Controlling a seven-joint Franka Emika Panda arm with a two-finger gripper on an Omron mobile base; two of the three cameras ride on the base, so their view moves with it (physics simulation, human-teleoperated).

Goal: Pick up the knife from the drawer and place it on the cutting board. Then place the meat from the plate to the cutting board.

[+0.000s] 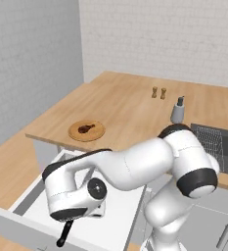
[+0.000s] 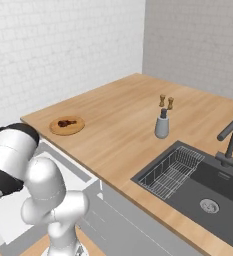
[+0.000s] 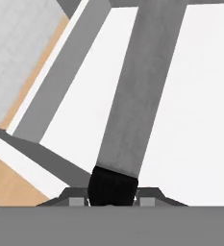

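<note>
One gripper (image 3: 111,194), held above the open white drawer (image 1: 17,223), is clamped on the knife (image 3: 132,96) by its black handle, already lifted out.

The light wooden L-shaped surface (image 1: 125,105) carries a round, flat, light-brown wooden plate (image 1: 86,131) near its front edge, with a small reddish-brown chunk of meat (image 1: 86,129) on it. Farther back stand two small brown wooden shakers (image 1: 159,92) side by side and, nearer the dark grey sunken sink (image 2: 208,185), a grey cylindrical dispenser bottle (image 2: 162,125).
</note>
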